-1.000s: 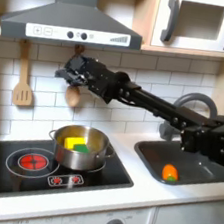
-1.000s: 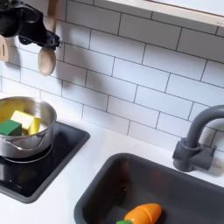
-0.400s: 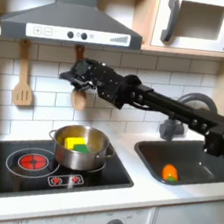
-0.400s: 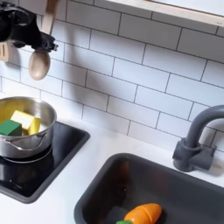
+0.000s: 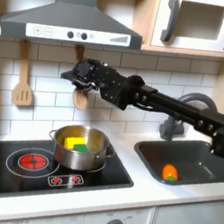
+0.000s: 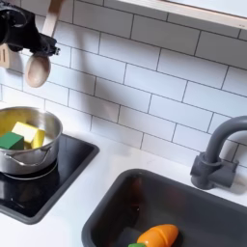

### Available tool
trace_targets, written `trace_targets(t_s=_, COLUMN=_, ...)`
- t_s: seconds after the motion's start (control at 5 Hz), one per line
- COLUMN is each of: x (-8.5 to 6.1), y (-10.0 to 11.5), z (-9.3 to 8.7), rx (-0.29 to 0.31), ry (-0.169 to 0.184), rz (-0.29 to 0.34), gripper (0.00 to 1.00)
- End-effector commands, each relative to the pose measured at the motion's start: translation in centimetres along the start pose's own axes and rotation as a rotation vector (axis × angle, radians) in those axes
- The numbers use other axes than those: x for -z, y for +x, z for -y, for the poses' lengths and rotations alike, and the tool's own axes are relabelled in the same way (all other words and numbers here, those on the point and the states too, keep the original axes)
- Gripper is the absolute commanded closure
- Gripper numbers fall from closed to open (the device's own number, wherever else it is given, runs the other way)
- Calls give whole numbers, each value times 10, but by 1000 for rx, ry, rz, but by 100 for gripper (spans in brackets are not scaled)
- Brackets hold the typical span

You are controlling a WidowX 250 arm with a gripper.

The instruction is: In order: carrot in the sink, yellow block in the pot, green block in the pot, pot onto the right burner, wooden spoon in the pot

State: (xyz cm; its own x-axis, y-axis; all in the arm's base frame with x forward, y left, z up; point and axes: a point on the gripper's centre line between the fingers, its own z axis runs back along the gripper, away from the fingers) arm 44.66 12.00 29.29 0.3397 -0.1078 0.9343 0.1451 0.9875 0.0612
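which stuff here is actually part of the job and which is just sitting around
Part of the job:
wooden spoon, held by the gripper
pot on the burner
yellow block and green block in the pot
carrot in the sink

Just there:
wooden spatula on the wall
microwave
faucet

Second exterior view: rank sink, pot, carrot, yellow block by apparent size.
1. Sink, though cropped by the frame.
2. Pot, also partly cropped.
3. Carrot, nearer the camera and cut off at the bottom edge.
4. Yellow block.
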Motion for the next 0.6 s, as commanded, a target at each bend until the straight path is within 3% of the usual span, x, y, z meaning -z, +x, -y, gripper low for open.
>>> trace_targets(t_s=0.0, x=6, y=8, z=-1, rx=1, ry=-11, rz=8, gripper=100)
trace_targets(t_s=0.4, x=15, y=13, z=-7, rx=11, ry=-32, rz=11, gripper=100)
